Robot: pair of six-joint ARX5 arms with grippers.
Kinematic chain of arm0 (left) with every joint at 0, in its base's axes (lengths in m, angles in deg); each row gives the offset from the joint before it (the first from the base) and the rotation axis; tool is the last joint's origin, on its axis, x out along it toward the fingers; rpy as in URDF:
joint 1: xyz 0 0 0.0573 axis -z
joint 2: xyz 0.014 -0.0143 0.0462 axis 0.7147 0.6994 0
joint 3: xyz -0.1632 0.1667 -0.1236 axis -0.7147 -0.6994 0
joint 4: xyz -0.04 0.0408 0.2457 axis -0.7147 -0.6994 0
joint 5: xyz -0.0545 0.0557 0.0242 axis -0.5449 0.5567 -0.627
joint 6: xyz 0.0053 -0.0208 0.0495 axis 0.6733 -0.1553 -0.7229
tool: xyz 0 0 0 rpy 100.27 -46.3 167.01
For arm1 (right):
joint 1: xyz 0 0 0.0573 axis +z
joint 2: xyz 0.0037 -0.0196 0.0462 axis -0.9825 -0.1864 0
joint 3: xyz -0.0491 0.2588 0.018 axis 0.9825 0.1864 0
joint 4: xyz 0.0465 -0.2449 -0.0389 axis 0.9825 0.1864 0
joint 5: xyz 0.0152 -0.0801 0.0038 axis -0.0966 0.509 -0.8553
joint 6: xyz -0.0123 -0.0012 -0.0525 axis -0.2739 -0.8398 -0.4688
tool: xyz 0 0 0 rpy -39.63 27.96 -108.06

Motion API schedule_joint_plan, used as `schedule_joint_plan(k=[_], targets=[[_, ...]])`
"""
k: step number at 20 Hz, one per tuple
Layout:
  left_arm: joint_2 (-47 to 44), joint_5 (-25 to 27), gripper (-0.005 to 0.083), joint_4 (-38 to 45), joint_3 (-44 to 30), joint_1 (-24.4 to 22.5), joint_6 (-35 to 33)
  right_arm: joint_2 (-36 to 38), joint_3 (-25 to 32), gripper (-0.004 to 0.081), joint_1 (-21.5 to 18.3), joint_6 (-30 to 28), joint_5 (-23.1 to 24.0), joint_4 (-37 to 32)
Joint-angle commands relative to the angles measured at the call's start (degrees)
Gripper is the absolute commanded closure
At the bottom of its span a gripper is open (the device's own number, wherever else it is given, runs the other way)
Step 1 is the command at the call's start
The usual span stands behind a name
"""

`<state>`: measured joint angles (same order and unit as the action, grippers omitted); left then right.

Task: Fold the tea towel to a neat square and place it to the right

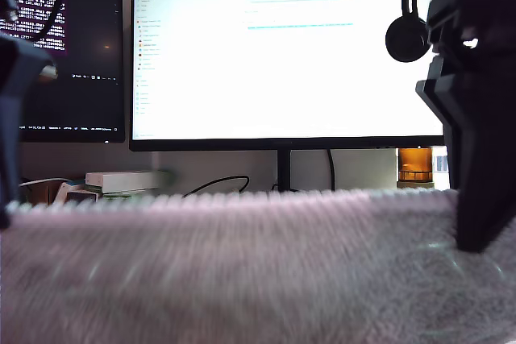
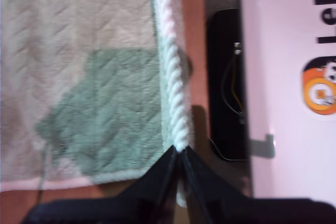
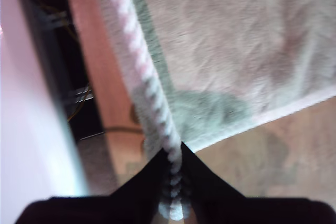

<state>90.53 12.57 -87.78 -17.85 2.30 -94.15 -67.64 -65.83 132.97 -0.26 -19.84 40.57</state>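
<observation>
My first gripper (image 2: 180,163) is clenched on the twisted corded edge of the tea towel (image 2: 89,77); its black, wedge-shaped jaws pinch the whitish rope. My second gripper (image 3: 176,169) is likewise clamped on that cord. The terry pile is fluffy and off-white, with a faint embossed herringbone pattern and grey-green shadow patches. In the exterior view the towel's ribbed edge spans the foreground, blurred, below a bright monitor (image 1: 282,54), with headphones (image 1: 407,30) hanging at that view's upper right.

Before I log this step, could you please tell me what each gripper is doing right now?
My first gripper: closed on the tea towel's corded edge.
My second gripper: closed on the same towel's corded edge.
</observation>
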Motion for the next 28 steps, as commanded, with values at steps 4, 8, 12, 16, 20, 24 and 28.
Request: schedule_joint_plan(k=[4,8,12,16,20,24,28], targets=[[-0.35,-0.04,0.0798,5.51,-0.02,-4.76,-3.28,0.13,-0.31,0.0781,-4.20,-2.45,0.81,-6.99],[0.63,-0.09,0.0798,9.84,-0.02,-8.39,-5.42,-1.79,-0.31,0.0781,-7.10,-3.65,0.98,-12.50],[3.19,-0.70,0.0798,13.44,-0.04,-10.84,-6.71,-5.86,-0.31,0.0781,-8.87,-4.87,1.20,-16.35],[7.21,-0.68,0.0798,16.76,-0.04,-13.16,-7.76,-9.01,-0.31,0.0781,-10.43,-6.47,2.36,-21.73],[9.86,-0.74,0.0798,20.76,-0.04,-15.15,-9.22,-11.54,-0.33,0.0781,-13.49,-7.65,2.34,-25.07],[11.76,-0.96,0.0798,22.73,-0.04,-16.33,-9.18,-13.44,-0.35,0.0781,-14.47,-7.65,2.29,-26.21],[13.64,-1.22,0.0797,22.75,-0.04,-16.44,-9.18,-14.99,-0.35,0.0781,-14.43,-7.61,2.12,-28.52]])
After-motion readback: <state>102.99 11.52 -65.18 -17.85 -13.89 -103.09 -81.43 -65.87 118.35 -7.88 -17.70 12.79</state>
